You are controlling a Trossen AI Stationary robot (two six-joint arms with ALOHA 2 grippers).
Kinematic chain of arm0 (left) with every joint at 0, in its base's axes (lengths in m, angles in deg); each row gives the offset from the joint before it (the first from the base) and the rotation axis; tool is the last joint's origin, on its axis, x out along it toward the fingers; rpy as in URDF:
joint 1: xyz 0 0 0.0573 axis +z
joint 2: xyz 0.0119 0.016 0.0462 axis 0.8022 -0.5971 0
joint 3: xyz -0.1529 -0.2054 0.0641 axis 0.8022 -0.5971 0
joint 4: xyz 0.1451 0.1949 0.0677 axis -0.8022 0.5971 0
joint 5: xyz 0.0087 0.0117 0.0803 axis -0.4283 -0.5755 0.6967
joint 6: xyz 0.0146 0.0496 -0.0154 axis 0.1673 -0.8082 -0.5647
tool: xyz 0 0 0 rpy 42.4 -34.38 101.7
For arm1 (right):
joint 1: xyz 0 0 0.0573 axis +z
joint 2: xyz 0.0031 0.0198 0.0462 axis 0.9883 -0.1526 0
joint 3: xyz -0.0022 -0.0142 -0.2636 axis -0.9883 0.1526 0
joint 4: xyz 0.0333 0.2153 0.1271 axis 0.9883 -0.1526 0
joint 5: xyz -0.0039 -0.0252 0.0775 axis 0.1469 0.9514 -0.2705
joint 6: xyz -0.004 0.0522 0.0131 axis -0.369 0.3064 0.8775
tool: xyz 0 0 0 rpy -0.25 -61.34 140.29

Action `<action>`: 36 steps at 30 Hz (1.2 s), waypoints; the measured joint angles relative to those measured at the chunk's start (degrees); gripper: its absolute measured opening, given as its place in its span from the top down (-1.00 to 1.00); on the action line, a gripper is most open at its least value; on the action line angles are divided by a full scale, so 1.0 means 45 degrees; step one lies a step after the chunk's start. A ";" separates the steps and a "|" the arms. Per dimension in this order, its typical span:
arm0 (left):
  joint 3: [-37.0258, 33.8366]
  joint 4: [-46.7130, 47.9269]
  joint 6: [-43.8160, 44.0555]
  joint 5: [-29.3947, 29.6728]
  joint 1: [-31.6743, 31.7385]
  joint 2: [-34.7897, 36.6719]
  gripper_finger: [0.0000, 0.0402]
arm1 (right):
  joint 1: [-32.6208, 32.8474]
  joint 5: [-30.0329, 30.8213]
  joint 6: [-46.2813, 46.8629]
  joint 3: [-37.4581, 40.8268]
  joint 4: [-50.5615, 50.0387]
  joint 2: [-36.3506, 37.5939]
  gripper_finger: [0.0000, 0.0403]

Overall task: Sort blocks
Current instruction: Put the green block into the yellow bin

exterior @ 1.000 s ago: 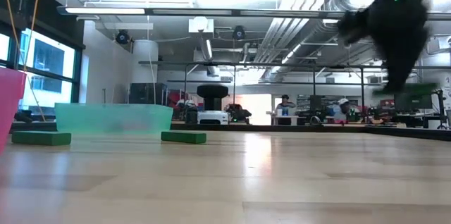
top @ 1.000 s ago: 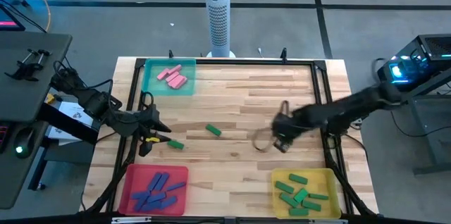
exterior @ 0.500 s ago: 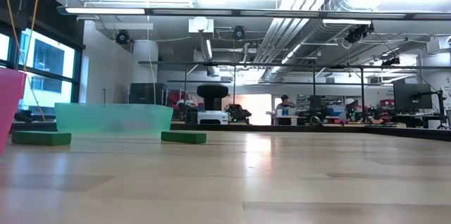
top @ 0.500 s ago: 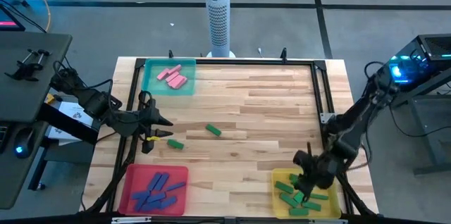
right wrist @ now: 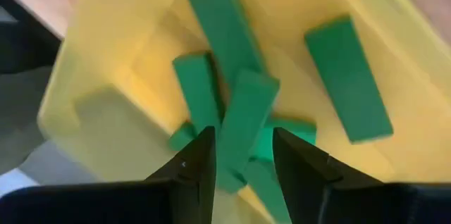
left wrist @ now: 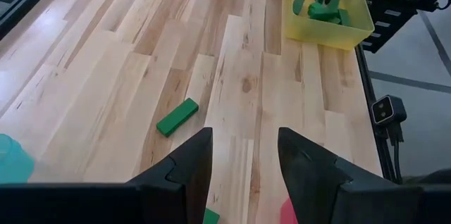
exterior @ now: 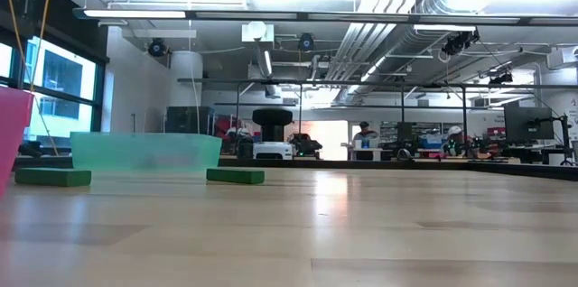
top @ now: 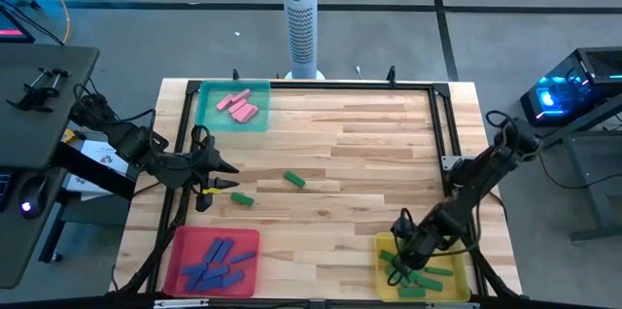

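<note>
Green blocks (top: 416, 272) fill the yellow tray (top: 384, 247) at the near right corner of the table, and the right gripper (top: 400, 267) now hangs low over that pile; a second ago it was out over the middle of the table, and half a second ago it was already over the tray. In the right wrist view its fingers (right wrist: 190, 164) stand a narrow gap apart with nothing between them, directly above a tilted green block (right wrist: 243, 122) lying across the others.

The left gripper (top: 225, 177) sits where it did a second ago, at the left side of the table, its fingers (left wrist: 189, 164) parted and empty. Two green blocks remain loose on the boards: one (top: 242, 198) just near and right of that gripper, another (top: 293, 181) farther right toward the centre. Neither has shifted. Pink blocks (top: 239, 105) lie in the teal tray (top: 206, 115) at the far left corner, blue blocks (top: 214, 262) in the red tray (top: 180, 249) at the near left.

The table (top: 369, 144) is pale wooden planking inside a black frame. Beyond it, the low view shows a large workshop hall with ceiling ducts, strip lights, windows at left and desks with screens far back.
</note>
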 joint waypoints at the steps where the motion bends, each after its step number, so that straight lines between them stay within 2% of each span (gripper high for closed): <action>1: 0.0000 0.0000 0.0013 0.0000 0.0000 0.0000 0.27 | -0.0037 -0.0009 -0.0043 0.0000 -0.0004 -0.0121 0.42; 3: 0.0000 0.0001 0.0056 0.0000 0.0000 0.0000 0.27 | -0.0111 -0.0149 0.0083 0.0000 -0.0019 -0.0306 0.42; 7: 0.0000 0.0000 0.0087 0.0000 0.0000 0.0000 0.27 | -0.0311 -0.1392 0.0522 0.0000 -0.0205 -0.0325 0.34; 12: 0.0000 -0.0010 0.0087 0.0000 0.0000 -0.0002 0.27 | -0.0706 -0.2898 0.0482 -0.0410 -0.0177 0.0547 0.17; 15: 0.0000 -0.0039 0.0092 0.0000 0.0000 0.0000 0.27 | -0.0979 -0.3070 0.0428 -0.1148 -0.0340 0.1270 0.13; 17: 0.0000 -0.0066 0.0092 0.0000 0.0000 -0.0004 0.27 | -0.1225 -0.2698 0.0323 -0.1731 -0.0518 0.1649 0.13; 19: 0.0000 -0.0080 0.0092 0.0005 0.0000 -0.0005 0.27 | -0.1592 -0.1596 0.0182 -0.2317 -0.0891 0.1904 0.13; 22: 0.0000 -0.0078 0.0088 0.0147 0.0000 -0.0005 0.27 | -0.2292 0.1392 -0.1276 -0.2796 -0.1035 0.1961 0.12; 27: 0.0000 -0.0078 0.0141 0.0376 0.0000 -0.0010 0.27 | -0.3629 0.7964 -0.6381 -0.2625 0.1309 0.1762 0.12; 29: 0.0000 -0.0083 0.0406 0.0374 0.0000 -0.0010 0.27 | -0.4447 0.9486 -0.8225 -0.2516 0.1524 0.1447 0.12; 31: 0.0000 -0.0078 0.0767 0.0374 0.0000 -0.0010 0.27 | -0.5528 0.9549 -0.9213 -0.2453 0.1705 0.1054 0.12; 34: 0.0000 -0.0073 0.1101 0.0364 0.0000 -0.0010 0.27 | -0.6993 0.8487 -1.1200 -0.2203 0.2616 0.0270 0.10; 36: 0.0000 -0.0073 0.1122 0.0362 0.0000 -0.0010 0.27 | -0.7610 0.7672 -1.3523 -0.1931 0.4009 -0.0476 0.06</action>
